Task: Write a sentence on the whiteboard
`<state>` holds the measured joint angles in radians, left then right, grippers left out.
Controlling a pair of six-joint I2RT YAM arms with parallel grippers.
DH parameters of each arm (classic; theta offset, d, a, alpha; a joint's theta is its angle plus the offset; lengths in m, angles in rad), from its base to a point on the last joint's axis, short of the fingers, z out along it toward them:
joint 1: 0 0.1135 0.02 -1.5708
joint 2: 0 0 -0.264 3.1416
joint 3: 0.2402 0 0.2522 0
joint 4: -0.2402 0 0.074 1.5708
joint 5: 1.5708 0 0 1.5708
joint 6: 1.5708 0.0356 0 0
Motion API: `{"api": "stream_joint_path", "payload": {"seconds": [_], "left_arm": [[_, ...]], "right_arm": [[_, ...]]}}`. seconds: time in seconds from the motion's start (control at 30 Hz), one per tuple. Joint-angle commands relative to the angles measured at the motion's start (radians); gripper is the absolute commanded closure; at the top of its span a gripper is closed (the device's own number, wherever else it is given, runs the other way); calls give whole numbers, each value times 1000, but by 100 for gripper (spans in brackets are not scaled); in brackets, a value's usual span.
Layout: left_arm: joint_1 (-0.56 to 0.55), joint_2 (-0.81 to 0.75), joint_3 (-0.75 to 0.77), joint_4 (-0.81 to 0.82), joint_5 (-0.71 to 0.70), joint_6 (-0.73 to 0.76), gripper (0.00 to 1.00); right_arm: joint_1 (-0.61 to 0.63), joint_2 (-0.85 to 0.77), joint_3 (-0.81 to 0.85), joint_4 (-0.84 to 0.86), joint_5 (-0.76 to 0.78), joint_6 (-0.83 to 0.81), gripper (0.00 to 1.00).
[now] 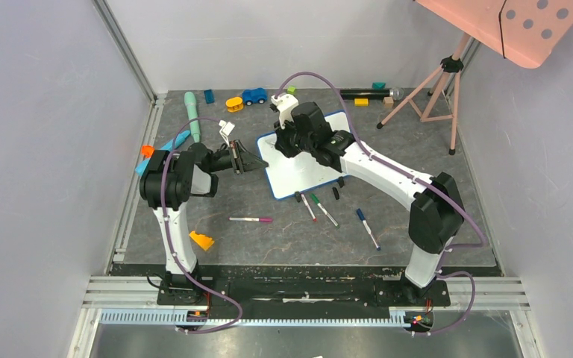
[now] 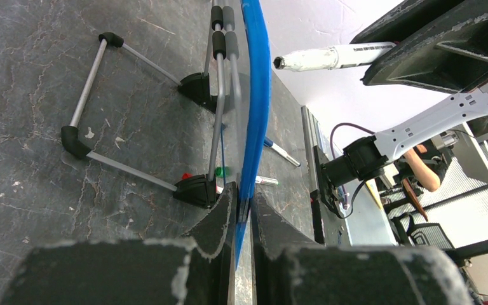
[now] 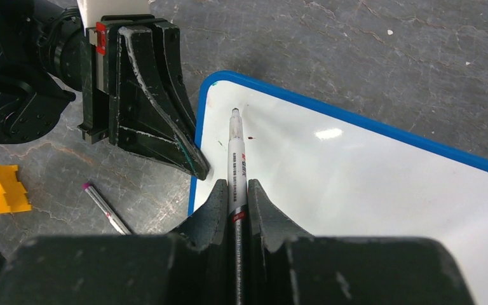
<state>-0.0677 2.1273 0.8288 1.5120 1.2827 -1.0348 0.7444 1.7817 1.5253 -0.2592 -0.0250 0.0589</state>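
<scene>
Steadying the light, stiff-looking whiteboard (image 1: 302, 175) mid-table, left gripper (image 2: 244, 202) was clamped on its thin blue frame edge, the sensible hold; right gripper (image 3: 236, 190) was clamped on a marker (image 3: 235, 149) over its corner.

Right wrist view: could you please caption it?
Right jaws shut on a marker over the whiteboard; left jaws clamp its frame.

A robot lab cell: plain enclosure walls (image 1: 37, 112), aluminium rail (image 1: 306, 287), tripod (image 1: 436, 89), toy car (image 1: 254, 95).
</scene>
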Motion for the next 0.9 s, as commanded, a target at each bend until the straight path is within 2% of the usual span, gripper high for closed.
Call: {"api": "stream_joint_path", "payload": {"seconds": [0.0,0.87], "left_arm": [[-5,-25,-20,45,71,-8,98],[-7,-35,-31,45,68,2,98]], "right_arm": [[4,7,52,26,19,-1,100],[4,45,87,-9,60,-5,100]]}}
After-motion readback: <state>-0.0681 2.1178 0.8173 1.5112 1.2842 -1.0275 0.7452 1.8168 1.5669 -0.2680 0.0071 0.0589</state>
